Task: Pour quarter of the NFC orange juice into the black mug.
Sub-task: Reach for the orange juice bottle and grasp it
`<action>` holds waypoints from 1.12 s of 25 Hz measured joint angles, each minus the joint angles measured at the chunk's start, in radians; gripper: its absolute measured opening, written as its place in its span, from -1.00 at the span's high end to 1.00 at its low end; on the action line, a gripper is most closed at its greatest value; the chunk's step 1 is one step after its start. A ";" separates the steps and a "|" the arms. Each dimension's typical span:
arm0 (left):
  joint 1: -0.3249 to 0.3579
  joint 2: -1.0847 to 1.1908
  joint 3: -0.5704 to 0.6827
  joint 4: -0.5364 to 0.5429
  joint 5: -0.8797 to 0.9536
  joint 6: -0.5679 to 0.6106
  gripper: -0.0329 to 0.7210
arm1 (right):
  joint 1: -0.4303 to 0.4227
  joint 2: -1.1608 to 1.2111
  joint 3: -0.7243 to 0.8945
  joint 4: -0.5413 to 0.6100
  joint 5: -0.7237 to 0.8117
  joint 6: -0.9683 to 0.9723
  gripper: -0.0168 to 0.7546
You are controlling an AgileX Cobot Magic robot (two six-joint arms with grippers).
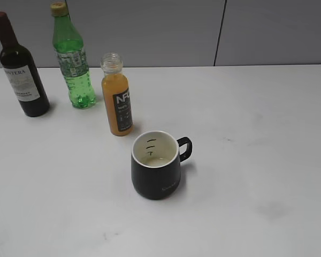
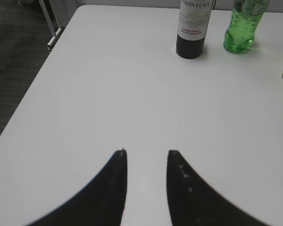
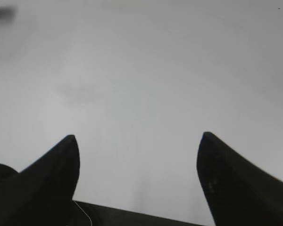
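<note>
Exterior: NFC orange juice (image 1: pixel 116 99) standing uncapped on the table (image 1: pixel 257 134), just behind the black mug (image 1: pixel 155 165), wine bottle (image 1: pixel 18 67) and green bottle (image 1: pixel 72 56) far left. Left wrist: fingers (image 2: pixel 113 188) hovering partly spread, empty. Right wrist: fingers (image 3: pixel 52 174) gaping wide over bare table.

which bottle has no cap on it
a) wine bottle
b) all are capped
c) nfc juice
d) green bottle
c, the NFC juice shows an open clear neck, while the green bottle has a yellowish cap and the wine bottle a dark red top.
</note>
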 joint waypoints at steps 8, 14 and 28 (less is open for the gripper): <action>0.000 0.000 0.000 0.000 0.000 0.000 0.30 | -0.120 -0.254 0.011 0.041 0.008 -0.013 -0.57; 0.000 0.000 0.000 0.000 0.000 0.000 0.30 | -0.214 -0.428 0.090 0.079 0.016 -0.082 -0.62; 0.000 0.000 0.000 0.000 0.000 0.000 0.30 | -0.286 -0.562 0.151 0.181 -0.026 -0.148 -0.73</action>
